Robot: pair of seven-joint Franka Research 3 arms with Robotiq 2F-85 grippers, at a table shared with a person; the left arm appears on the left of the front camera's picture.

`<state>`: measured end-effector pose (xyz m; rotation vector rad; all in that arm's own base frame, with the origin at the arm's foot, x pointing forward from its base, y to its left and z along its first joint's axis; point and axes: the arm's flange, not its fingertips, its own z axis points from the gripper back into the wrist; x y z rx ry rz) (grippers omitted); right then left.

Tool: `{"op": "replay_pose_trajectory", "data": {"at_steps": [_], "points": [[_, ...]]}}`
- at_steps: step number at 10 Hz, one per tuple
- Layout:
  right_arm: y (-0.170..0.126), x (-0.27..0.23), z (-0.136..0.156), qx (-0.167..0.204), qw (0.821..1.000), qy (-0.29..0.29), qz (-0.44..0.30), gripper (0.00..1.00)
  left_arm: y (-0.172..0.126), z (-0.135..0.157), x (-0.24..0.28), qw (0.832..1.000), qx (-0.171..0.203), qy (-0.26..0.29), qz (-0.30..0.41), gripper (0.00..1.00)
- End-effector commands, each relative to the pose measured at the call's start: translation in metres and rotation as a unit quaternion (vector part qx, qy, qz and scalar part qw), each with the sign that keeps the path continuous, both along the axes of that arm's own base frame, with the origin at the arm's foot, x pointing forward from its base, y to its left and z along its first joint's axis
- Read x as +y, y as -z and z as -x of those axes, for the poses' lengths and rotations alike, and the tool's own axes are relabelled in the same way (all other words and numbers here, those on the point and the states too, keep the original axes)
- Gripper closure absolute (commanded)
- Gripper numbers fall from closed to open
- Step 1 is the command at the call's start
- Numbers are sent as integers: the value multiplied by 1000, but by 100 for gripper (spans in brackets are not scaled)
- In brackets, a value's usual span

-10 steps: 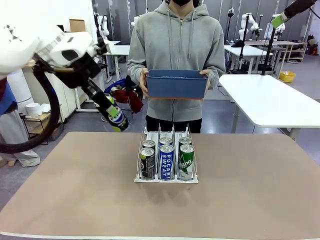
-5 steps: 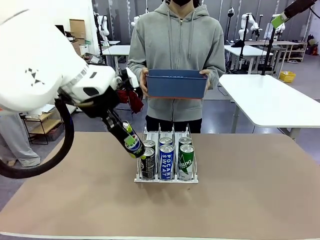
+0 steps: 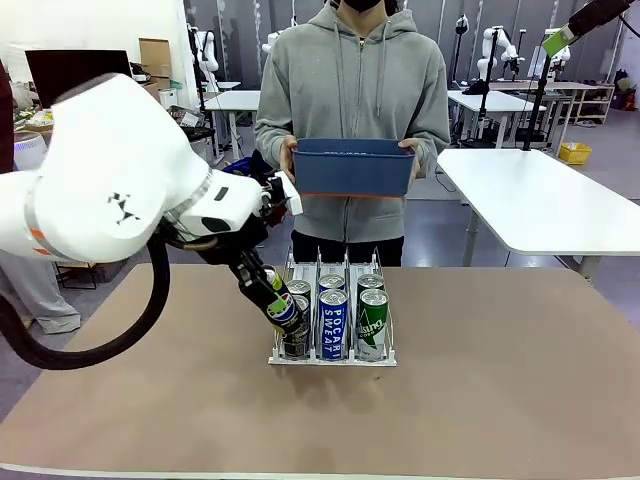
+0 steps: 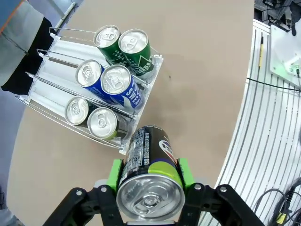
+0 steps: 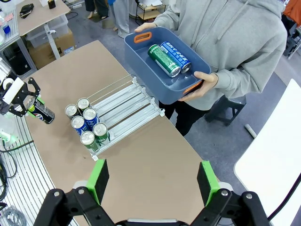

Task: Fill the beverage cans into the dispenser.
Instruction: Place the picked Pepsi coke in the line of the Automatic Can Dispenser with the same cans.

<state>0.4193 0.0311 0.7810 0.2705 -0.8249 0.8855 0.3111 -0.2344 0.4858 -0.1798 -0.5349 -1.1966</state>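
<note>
Your left gripper [image 4: 149, 173] was clamped on a black Pepsi can [image 4: 150, 150], with a green pad pressed against either side just below the silver top. You held that can tilted above the table [image 3: 500, 400], just off the front left corner of the dispenser [image 3: 333, 358]. From the front it overlapped the first can of the left lane, and I could not tell whether the two touched.

The dispenser stood mid-table, its open back end pointing toward the far edge. Six cans stood upright at the front of it, two to a lane. There was a green pair [image 4: 134, 44] in the right lane, a blue-and-white Pocari Sweat pair [image 4: 116, 81] in the middle and a darker pair [image 4: 102, 123] in the left.

Your right gripper [image 5: 153, 181] hung high over the table with its jaws spread wide, gripping nothing.

At the far edge the person [image 3: 352, 90] held a blue bin [image 5: 141, 56] level with both hands, one hand [image 5: 205, 81] at each end. Inside the bin a green can [image 5: 163, 60] and a Pocari Sweat can [image 5: 175, 55] lay on their sides, touching each other.
</note>
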Motion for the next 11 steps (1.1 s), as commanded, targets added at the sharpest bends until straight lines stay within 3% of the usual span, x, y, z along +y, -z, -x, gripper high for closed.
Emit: {"op": "replay_pose_trajectory", "data": {"at_steps": [1,4,5,7,11], "points": [[0,0,1,0,1000,0,0,0,25,-3,3,1000,-14,9,-7,42],[0,0,1,0,1000,0,0,0,28,-5,3,999,17,25,-21,42],[0,0,1,0,1000,0,0,0,27,-15,-6,1000,4,-2,-16,42],[0,0,1,0,1000,0,0,0,32,-15,-7,1000,13,2,-20,42],[0,0,1,0,1000,0,0,0,43,-28,-21,1000,-22,-13,-9,42]]}}
